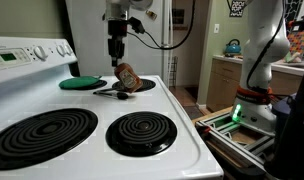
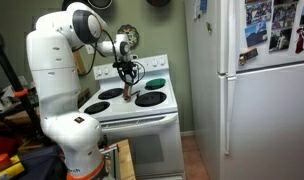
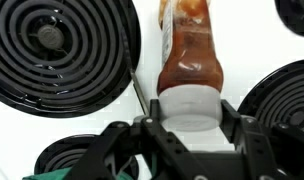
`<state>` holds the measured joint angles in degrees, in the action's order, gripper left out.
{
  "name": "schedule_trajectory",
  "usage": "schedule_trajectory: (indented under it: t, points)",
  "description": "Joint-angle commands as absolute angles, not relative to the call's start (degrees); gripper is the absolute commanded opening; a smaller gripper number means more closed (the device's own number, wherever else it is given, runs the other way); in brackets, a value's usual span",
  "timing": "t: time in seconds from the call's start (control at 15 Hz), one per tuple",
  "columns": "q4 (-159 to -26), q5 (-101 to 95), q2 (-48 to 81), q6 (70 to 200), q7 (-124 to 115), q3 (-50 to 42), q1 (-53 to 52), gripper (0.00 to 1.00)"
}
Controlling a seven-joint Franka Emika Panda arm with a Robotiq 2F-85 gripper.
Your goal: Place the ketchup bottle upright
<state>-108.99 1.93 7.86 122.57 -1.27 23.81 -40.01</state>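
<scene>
The ketchup bottle (image 3: pixel 189 55) is reddish-brown with a pale label and a white cap (image 3: pixel 190 105). In the wrist view my gripper (image 3: pixel 190 112) is shut on that cap, one finger pressing each side. The bottle's body reaches away from the jaws over the white stove top. In an exterior view the bottle (image 1: pixel 128 77) hangs tilted below my gripper (image 1: pixel 118 62), its lower end near the back burner. From the more distant exterior view, my gripper (image 2: pixel 125 68) is over the stove's rear, and the bottle shows as a small brown shape below the jaws.
A flat green disc (image 1: pixel 80 82) and a black utensil (image 1: pixel 112 92) lie on the stove top (image 1: pixel 182 120) beside the bottle. Coil burners (image 1: pixel 142 130) fill the front. The control panel (image 1: pixel 27 55) rises behind. A fridge (image 2: pixel 257 80) stands beside the stove.
</scene>
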Motion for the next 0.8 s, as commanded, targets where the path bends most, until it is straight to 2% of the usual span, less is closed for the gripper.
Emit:
schedule_trajectory:
  t: [0.0,0.47,0.73]
  points:
    - [-114.03,4.69,4.03,125.52,1.06,25.25,-38.44,0.34]
    - [-123.42,6.92,-0.52,138.71,5.27,25.97,-37.49,0.34]
    - [-126.45,8.20,-2.24,141.80,6.50,26.27,-37.35,0.34]
